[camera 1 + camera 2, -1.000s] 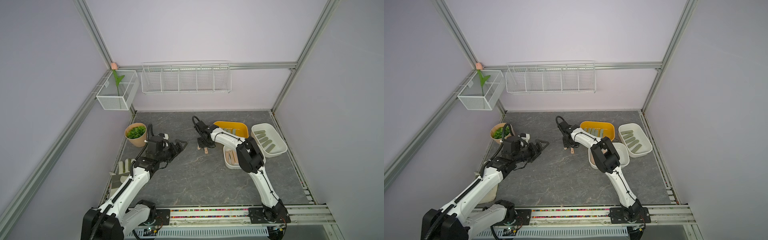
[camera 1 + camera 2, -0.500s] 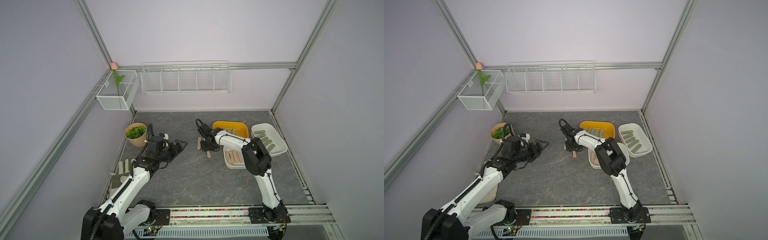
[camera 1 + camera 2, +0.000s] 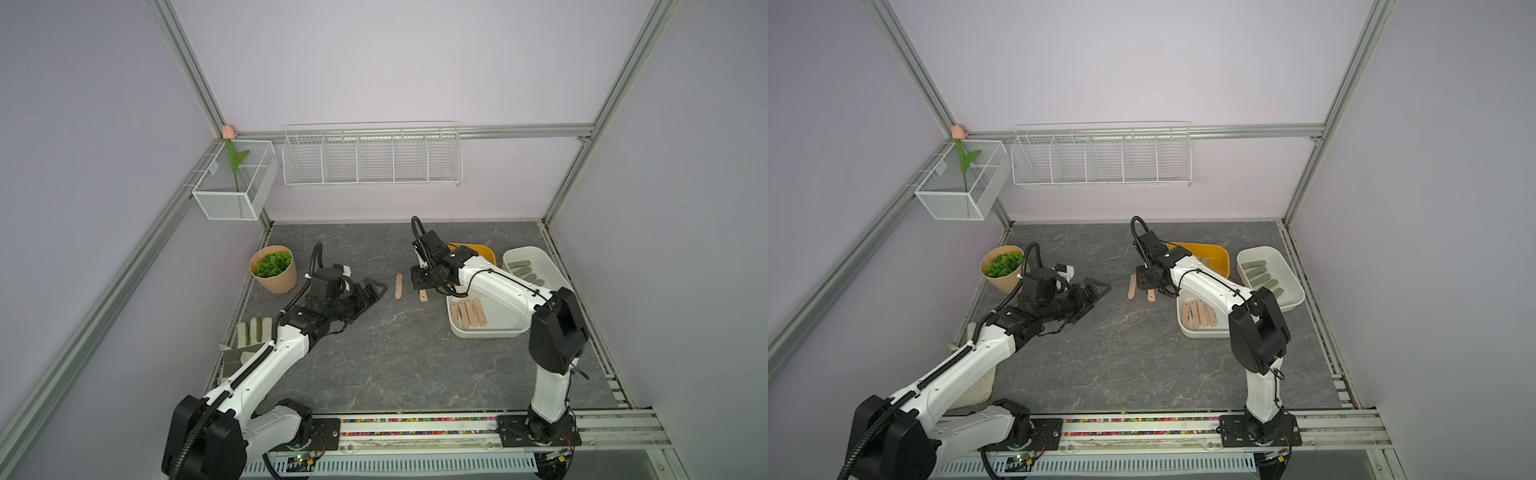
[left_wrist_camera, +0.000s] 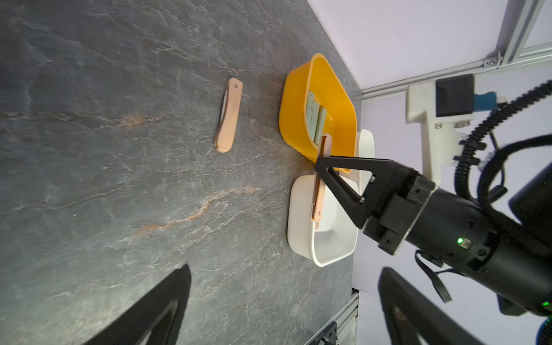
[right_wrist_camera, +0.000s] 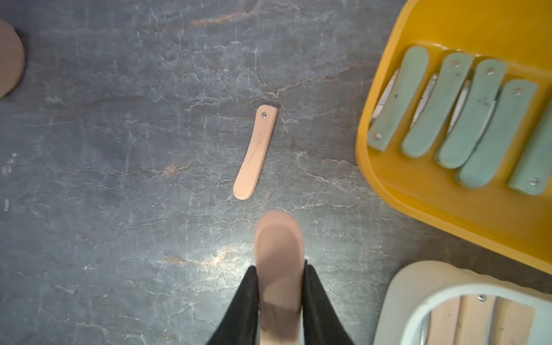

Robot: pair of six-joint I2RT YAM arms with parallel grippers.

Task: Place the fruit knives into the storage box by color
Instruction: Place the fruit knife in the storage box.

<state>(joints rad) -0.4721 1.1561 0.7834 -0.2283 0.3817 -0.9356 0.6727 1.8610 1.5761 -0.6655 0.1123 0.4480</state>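
potted plant (image 3: pixel 273 270), striped glove (image 3: pixel 251 332), wire rack (image 3: pixel 372 160)

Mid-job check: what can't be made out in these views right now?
Yellow bin: right arm covers most of it in both top views.
Peach-knife bin: far side under the right arm in both top views; cut by the right wrist view's edge.
Held peach knife: blurred in the right wrist view, too close.
Glove: partly under left arm in a top view.

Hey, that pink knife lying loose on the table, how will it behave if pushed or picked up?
The loose pink knife lies flat and thin, so it will probably slide rather than roll. It looks rigid: the held pink knife in the right gripper shows no bend. Its smooth faces might slip.
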